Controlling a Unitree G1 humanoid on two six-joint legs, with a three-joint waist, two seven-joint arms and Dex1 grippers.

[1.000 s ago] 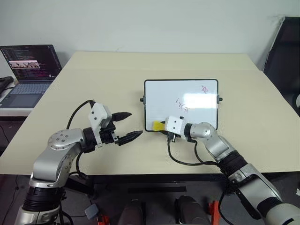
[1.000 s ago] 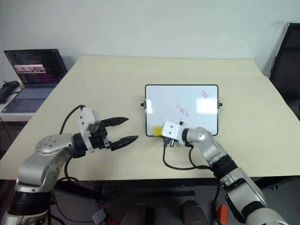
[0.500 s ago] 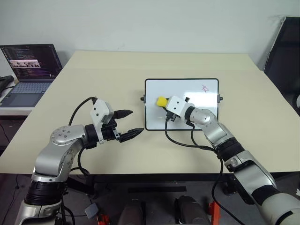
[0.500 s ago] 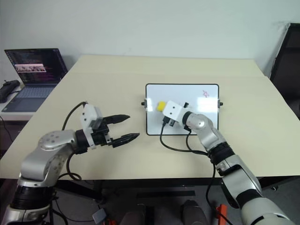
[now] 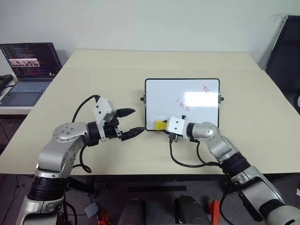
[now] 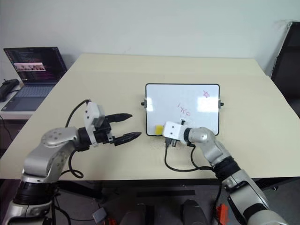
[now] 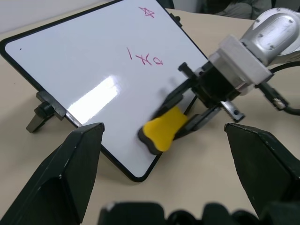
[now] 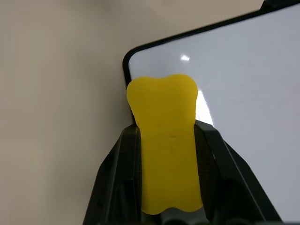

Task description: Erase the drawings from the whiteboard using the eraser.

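Half a second ago the right gripper (image 5: 162, 124) held the eraser (image 5: 160, 124) up over the middle left of the whiteboard (image 5: 182, 103); now it has come back down to the board's near left corner, where the yellow block lies over the frame's edge. Its two black fingers are clamped tight on the eraser's sides, as the right wrist view shows close up, with the block's rounded end (image 8: 161, 93) over the corner of the white surface. The left gripper (image 5: 131, 123) hangs just left of the board above the table (image 5: 103, 75), fingers spread apart and holding nothing. From the left wrist view the board's small black side knob (image 7: 44, 108) and the red scribbles (image 7: 146, 57) are plain, and the star (image 7: 147, 11) sits near the far right corner; the head views add the laptop (image 5: 29, 70) on a side desk at far left. The drawings (image 5: 183, 104) lie to the right of the eraser, apart from it.
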